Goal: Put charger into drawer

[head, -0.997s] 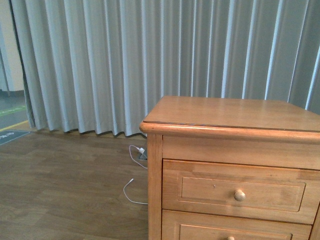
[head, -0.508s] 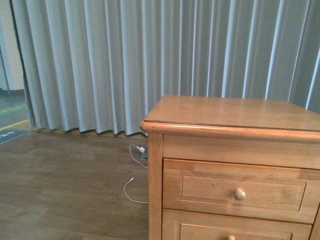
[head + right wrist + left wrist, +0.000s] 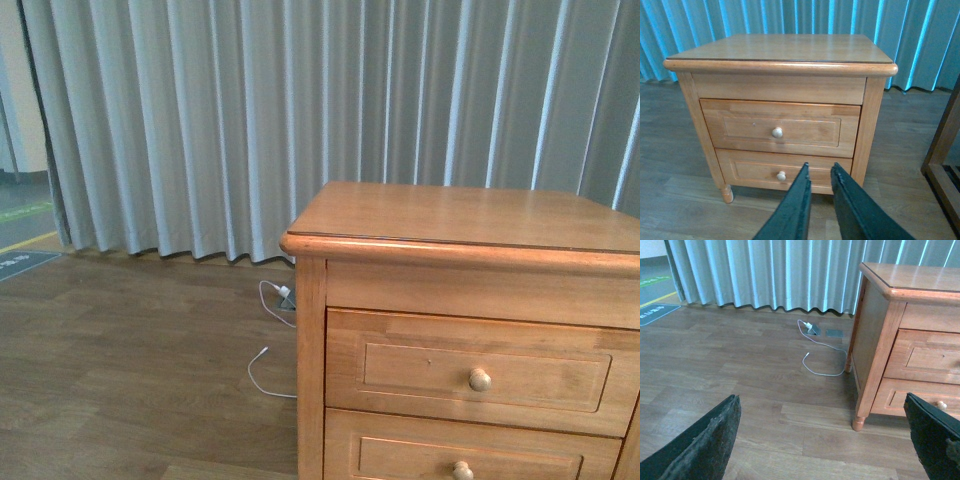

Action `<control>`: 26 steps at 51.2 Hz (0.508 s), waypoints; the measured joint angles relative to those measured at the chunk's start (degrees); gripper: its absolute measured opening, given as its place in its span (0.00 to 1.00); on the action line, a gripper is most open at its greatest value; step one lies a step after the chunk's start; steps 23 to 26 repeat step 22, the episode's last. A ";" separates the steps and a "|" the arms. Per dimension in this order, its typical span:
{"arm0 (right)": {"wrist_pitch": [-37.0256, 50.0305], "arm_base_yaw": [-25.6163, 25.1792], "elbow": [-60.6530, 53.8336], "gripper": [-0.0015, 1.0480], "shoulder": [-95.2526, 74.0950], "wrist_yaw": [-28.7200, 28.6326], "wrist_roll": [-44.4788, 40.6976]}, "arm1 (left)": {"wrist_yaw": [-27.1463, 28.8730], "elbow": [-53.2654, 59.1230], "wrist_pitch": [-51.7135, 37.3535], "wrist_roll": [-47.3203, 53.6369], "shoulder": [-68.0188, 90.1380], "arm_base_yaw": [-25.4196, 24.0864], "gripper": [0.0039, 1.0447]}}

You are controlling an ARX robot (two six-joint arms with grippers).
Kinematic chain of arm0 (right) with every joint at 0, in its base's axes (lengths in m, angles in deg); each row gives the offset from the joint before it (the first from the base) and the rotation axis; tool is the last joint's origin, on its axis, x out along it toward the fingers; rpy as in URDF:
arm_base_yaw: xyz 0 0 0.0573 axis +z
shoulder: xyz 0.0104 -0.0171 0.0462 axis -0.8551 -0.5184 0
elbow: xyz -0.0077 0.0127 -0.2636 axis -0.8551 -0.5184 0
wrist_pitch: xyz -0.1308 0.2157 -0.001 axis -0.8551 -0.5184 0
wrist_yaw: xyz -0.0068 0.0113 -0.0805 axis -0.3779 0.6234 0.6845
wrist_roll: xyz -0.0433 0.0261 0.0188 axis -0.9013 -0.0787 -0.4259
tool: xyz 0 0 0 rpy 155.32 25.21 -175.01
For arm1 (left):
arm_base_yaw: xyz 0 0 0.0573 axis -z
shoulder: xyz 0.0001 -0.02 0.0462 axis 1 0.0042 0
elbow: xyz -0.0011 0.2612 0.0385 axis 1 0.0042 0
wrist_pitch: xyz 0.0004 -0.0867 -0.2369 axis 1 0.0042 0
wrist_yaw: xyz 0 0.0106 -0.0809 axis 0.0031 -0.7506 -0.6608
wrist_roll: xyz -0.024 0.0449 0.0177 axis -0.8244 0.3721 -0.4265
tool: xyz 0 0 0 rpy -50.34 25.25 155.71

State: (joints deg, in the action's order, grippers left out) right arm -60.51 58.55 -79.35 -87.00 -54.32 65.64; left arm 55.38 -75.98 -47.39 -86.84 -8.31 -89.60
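Nightstand [image 3: 470, 330] sat lower and nearer in front view than a second before | drawer [image 3: 780, 128] shut, upper of two | charger at floor outlet | left gripper [image 3: 822, 440] wide open over floor [image 3: 740, 370] | right gripper [image 3: 820, 195] nearly closed, empty, before lower drawer [image 3: 785, 172]

Drawer [image 3: 483, 372] shut; white cable [image 3: 262, 366] on floor [image 3: 120, 370].

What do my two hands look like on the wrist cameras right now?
The left hand has two broad black fingers with a rough, worn-looking surface. The right hand has two slim, smooth black fingers tapering to narrow tips. No cables, markings or labels show on either hand.
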 joint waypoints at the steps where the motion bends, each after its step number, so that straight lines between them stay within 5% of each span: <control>1: 0.00 0.02 0.00 0.20 0.00 0.00 0.00 | 0.00 0.00 0.00 0.00 0.00 0.00 0.95; 22: 0.00 0.00 0.00 0.91 0.00 0.00 0.00 | 0.00 0.00 0.00 0.00 0.00 0.00 0.95; 26: 0.00 0.00 0.00 0.91 0.00 0.00 0.00 | 0.00 0.00 0.00 0.00 0.00 0.00 0.95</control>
